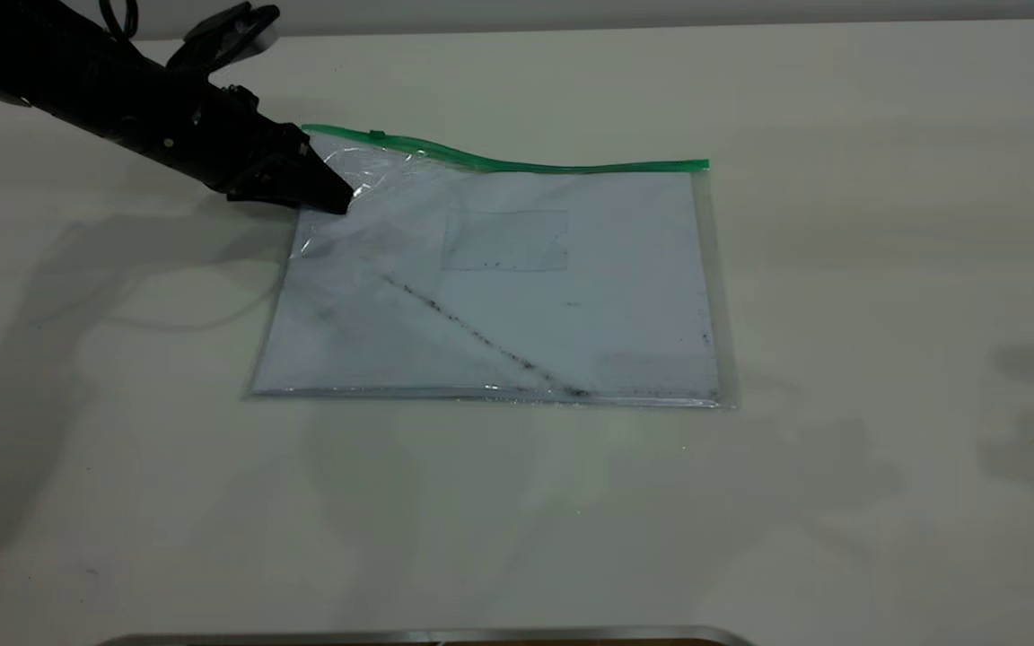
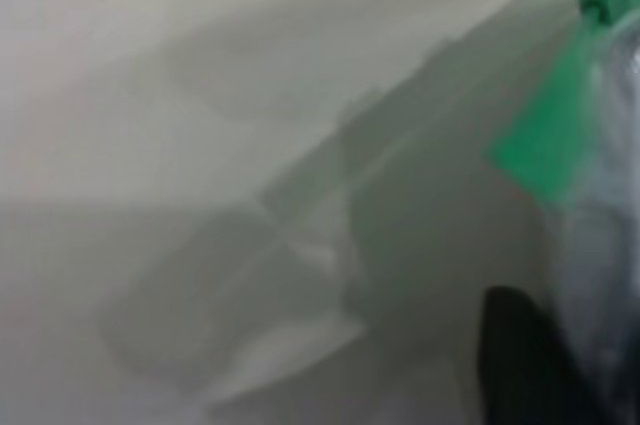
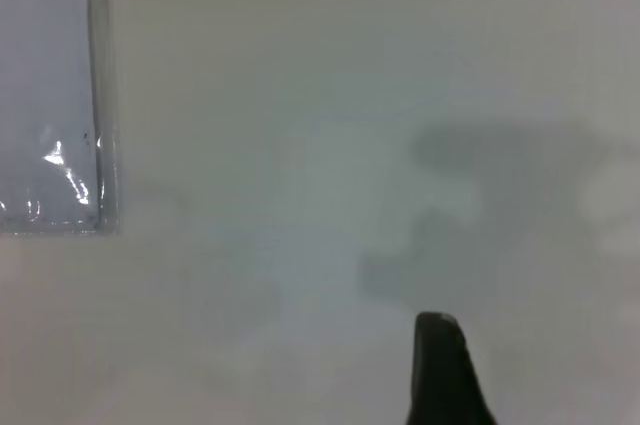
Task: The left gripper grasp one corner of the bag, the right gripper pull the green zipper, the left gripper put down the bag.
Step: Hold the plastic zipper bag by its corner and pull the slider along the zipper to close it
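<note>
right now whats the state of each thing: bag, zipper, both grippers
bag: flat on the table, far left corner raised and crinkled
zipper: strip wavy near the lifted corner, slider near the left end
left gripper: closing on the bag's far left corner
right gripper: off the bag, over bare table

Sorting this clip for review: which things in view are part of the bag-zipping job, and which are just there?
Job:
left gripper, at the bag's lifted corner
bag
green zipper
right gripper, away from the bag, over bare table

Just there:
table
metal edge at the near side
</note>
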{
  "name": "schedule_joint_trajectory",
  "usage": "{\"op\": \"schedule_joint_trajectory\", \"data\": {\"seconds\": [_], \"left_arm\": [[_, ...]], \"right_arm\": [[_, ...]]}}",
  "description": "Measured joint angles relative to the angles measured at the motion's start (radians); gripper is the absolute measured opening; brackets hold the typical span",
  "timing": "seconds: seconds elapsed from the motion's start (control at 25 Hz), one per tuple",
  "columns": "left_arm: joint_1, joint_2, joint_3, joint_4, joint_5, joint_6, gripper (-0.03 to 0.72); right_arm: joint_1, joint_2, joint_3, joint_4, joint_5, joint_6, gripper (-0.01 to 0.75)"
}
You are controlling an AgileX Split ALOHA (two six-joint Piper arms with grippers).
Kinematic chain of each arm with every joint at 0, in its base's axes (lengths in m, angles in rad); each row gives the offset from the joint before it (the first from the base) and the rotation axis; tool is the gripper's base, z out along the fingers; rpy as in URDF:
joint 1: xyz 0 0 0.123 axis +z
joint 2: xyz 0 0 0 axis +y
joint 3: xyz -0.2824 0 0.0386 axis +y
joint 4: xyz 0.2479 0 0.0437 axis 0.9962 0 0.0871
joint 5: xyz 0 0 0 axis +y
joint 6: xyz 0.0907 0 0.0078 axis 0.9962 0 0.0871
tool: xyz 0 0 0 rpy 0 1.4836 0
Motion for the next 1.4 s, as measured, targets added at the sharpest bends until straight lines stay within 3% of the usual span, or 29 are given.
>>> {"op": "schedule_joint_trajectory", "data": {"seconds": [0.04,0.12,0.36,0.52,0.68,0.84,1.08,1.4], "left_arm": [[0.000,0.000,0.000,-0.009,0.009,0.023,0.101],[0.000,0.000,-0.007,-0.014,0.035,0.073,0.055],[0.000,0.001,-0.102,0.018,0.245,0.284,0.053],[0.000,0.001,-0.184,0.083,0.407,0.340,0.053],[-0.004,0.001,-0.225,0.152,0.500,0.357,0.053],[-0.037,0.001,-0.233,0.229,0.518,0.406,0.053],[-0.115,0.001,-0.233,0.271,0.524,0.465,0.053],[-0.170,0.001,-0.233,0.278,0.450,0.549,0.053]], "right_arm": [[0.000,0.000,0.000,0.000,-0.009,-0.007,0.510],[0.000,0.000,0.000,0.000,-0.024,-0.031,0.510],[0.000,0.000,0.000,0.082,-0.069,-0.190,0.510],[0.000,0.000,0.000,0.241,-0.092,-0.365,0.510],[0.000,0.008,-0.003,0.445,-0.096,-0.596,0.510],[0.021,0.064,-0.037,0.662,-0.106,-0.853,0.510],[0.129,0.231,-0.139,0.921,-0.113,-1.214,0.510],[0.247,0.493,-0.324,1.060,-0.019,-1.449,0.510]]}}
